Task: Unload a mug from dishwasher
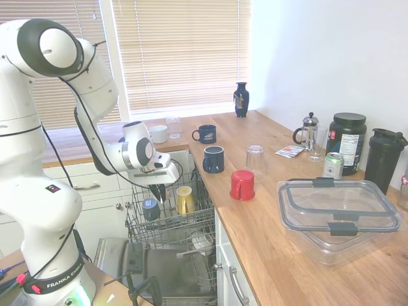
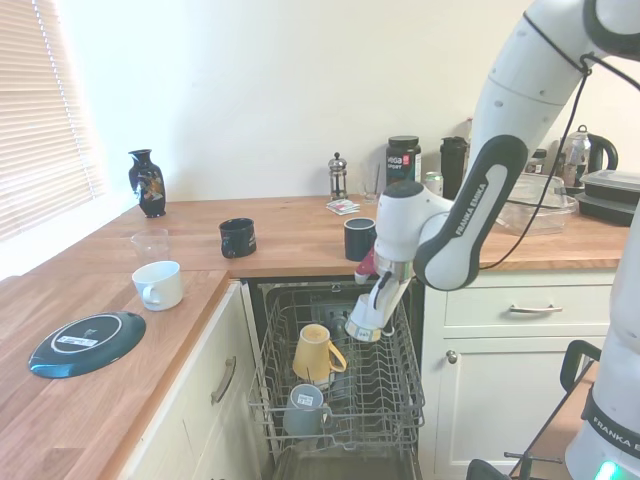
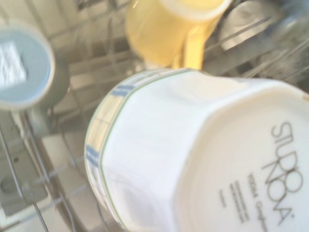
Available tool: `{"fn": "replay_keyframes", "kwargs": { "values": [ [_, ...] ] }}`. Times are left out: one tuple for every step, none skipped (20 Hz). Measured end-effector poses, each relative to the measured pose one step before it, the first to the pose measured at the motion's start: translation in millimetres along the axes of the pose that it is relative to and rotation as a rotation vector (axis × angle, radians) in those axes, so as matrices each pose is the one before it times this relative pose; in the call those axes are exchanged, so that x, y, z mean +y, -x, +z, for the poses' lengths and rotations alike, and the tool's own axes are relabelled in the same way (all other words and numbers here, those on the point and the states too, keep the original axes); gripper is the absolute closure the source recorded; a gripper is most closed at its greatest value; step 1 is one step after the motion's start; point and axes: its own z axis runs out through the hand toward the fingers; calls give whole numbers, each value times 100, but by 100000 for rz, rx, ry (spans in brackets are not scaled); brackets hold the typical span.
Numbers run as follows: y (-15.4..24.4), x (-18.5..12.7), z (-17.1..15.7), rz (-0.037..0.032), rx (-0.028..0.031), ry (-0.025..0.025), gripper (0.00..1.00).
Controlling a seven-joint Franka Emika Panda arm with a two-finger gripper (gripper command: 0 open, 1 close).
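Lift-out step in hand: pincer clamped on mug, suspended above dishwasher rack; next, carry clear and set on surface.

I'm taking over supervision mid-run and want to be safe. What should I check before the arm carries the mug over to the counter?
1. Grip: gripper shut on the mug, ok.
2. Mug lifted above the rack: ok.
3. Mug apart from the yellow mug: ok.
4. Grip security: mug hangs tilted; cannot tell.
5. Landing spot: bare counter between the navy mugs, ok.
6. Water left inside the mug: cannot tell.
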Motion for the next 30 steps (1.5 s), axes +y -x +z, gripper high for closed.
{"fn": "replay_keyframes", "kwargs": {
  "values": [
    [71,84,-1001,823,337,847,100],
    [-64,56,-1198,1297,312,754,100],
    [-312,-109,-1463,1096,223,474,100],
    [-373,-68,-1606,889,286,600,100],
    [-226,-86,-1533,868,114,687,100],
    [-61,29,-1395,948,295,462,100],
    [-174,86,-1379,1215,648,171,100],
    [-347,0,-1210,1353,667,-173,100],
    [-442,-151,-947,1343,621,-381,100],
    [-496,-231,-674,1324,279,-383,100],
    [-490,-201,-394,1281,-76,-309,100],
    [-469,-104,-82,1333,-180,-268,100],
    [-483,-45,102,1265,-344,-44,100],
    [-373,-24,184,1061,-499,58,100],
    [-395,-116,134,974,-387,-50,100],
    [-382,-214,34,792,-79,-102,100],
    [-332,-303,-138,672,168,-89,100],
    [-337,-315,-248,743,-44,317,100],
    [-393,-359,-367,935,-6,325,100],
    [-401,-351,-442,741,120,200,100],
    [-408,-337,-509,749,164,277,100],
    [-382,-328,-486,587,96,458,100],
    [-341,-316,-428,553,95,606,100],
    [-300,-339,-379,626,91,658,100],
    [-305,-361,-290,677,37,836,100],
    [-372,-341,-208,412,-30,798,100],
    [-422,-354,-145,336,262,821,100],
    [-447,-397,-90,402,107,673,100],
    [-444,-404,-17,413,-90,578,100],
    [-413,-382,61,457,-19,589,100]
  ]
}}
